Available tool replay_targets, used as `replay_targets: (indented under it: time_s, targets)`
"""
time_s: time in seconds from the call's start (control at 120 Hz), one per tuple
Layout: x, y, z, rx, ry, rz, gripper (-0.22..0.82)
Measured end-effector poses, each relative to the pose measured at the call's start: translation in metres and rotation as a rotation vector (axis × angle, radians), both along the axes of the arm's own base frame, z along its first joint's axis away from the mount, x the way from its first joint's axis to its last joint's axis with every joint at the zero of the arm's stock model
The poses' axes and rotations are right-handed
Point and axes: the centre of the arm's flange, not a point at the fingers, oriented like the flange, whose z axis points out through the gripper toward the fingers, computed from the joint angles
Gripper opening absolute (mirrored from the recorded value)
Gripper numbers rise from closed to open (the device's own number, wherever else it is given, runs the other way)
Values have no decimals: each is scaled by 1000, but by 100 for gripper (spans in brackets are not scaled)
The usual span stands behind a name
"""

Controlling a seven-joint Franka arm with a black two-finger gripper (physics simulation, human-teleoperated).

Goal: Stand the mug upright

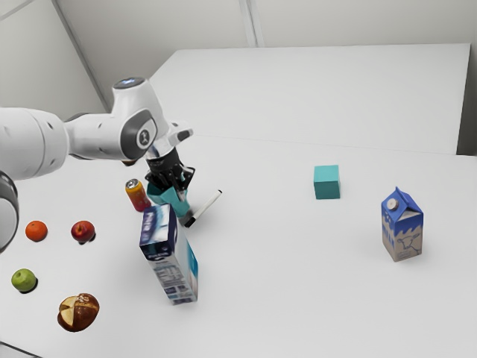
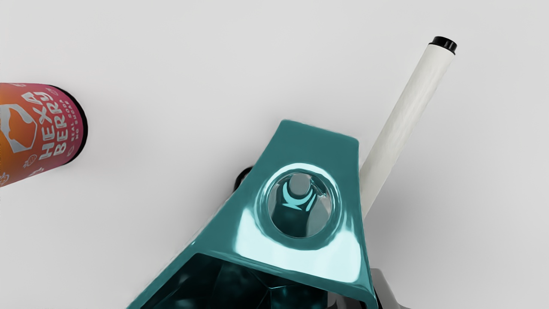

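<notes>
While the glossy teal mug (image 2: pixel 315 141) stood close by a slim white, black-ended marker (image 2: pixel 405 116), the black two-finger hand (image 1: pixel 177 189) was down at it, whether spread or pinching I couldn't tell.

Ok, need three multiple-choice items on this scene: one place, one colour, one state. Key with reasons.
1. In the exterior view, the teal cube sits between the black gripper and the:
A) blue-and-tan milk carton
B) round green fruit
C) orange-and-pink soda can

2. The barrel of the slim marker is:
A) red
B) white
C) green

3. The carton is:
A) upside down
B) on its side
C) upright

1 A: gripper toward the exterior view's left, carton toward its right.
2 B: wrist view shows the white barrel.
3 C: its peaked top points up.
</notes>
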Motion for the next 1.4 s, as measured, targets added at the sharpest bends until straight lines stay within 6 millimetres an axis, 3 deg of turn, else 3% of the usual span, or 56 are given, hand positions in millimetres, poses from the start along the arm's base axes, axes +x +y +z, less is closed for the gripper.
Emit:
replay_targets:
  time_s: [0.767,0.925,1.042,1.2,1.4]
  targets:
    - [-1,2,-34,93,81,154,-17]
    - [1,3,-31,88,74,166,19]
    - [7,4,-21,84,59,173,36]
    - [11,4,-11,73,49,182,49]
    - [15,4,5,66,36,184,56]
